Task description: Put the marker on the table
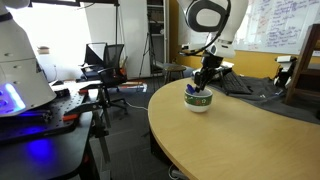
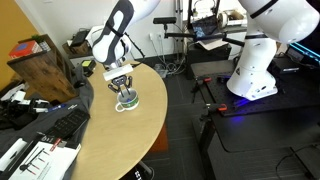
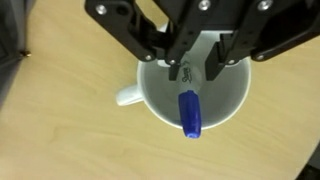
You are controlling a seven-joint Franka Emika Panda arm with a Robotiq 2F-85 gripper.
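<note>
The marker stands tilted inside a white mug-like bowl with a handle, its blue end nearest the camera and its pale body running up between my fingers. My gripper enters from the top of the wrist view, lowered into the bowl. Its jaws are open, one on each side of the marker's body, with a gap still showing. In both exterior views the gripper hangs straight over the bowl on the tan wood table.
A black keyboard and dark cloth lie behind the bowl. A wooden block and papers crowd the table's side. The curved table edge is near. A white robot stands off the table.
</note>
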